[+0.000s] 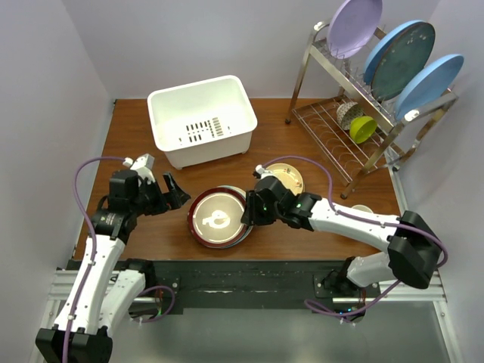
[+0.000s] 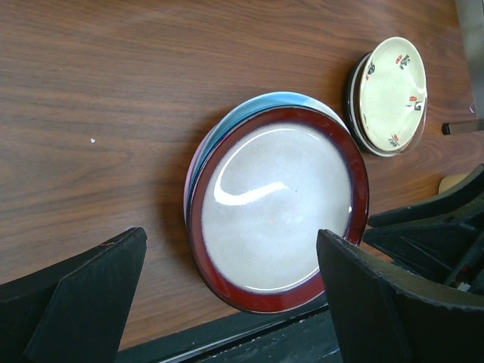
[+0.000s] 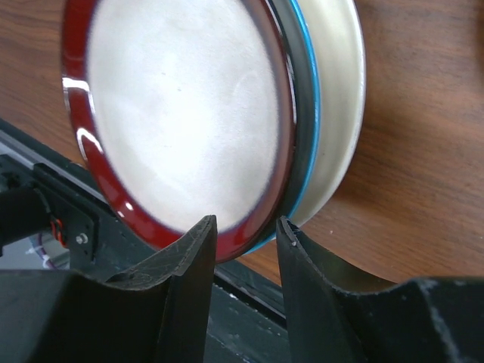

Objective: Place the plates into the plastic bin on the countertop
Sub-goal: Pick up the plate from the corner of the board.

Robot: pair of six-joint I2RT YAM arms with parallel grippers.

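Right claw point(image 3: 246, 223) is straddling the rim of the red-rimmed plate point(image 1: 218, 218), which is topping the stack point(image 2: 208, 144) on the countertop point(image 1: 162, 234) at lower centre of frame; clamped or not, cannot tell. Left claw point(image 2: 232, 236) is hanging wide open just left.

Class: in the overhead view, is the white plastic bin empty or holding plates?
Empty: the plastic bin shows only bare white floor; plates sit stacked on the countertop.

Top cam high above plate stack point(image 1: 218, 219); L wrist cam nearer, R wrist cam at its rim; all share it.
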